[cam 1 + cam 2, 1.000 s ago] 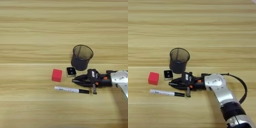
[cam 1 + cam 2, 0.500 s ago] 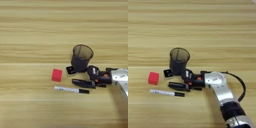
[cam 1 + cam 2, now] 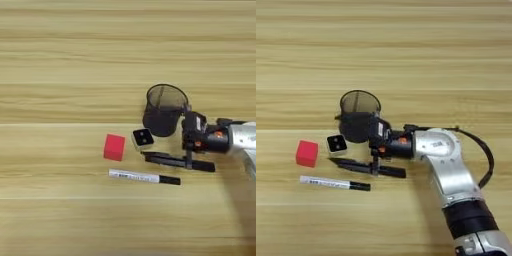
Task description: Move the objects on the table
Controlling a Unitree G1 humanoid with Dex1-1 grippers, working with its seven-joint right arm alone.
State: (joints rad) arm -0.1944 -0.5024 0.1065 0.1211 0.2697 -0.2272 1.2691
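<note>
Right eye view, near to far: white-barrelled marker flat on the table, black cap to the right. Just beyond, all-black marker beneath the open gripper, lying nearly level, tip toward the white block. Red cube left of that block. Farthest, pen cup upright, just behind the gripper body; nothing visible inside through its dark see-through wall.
</note>
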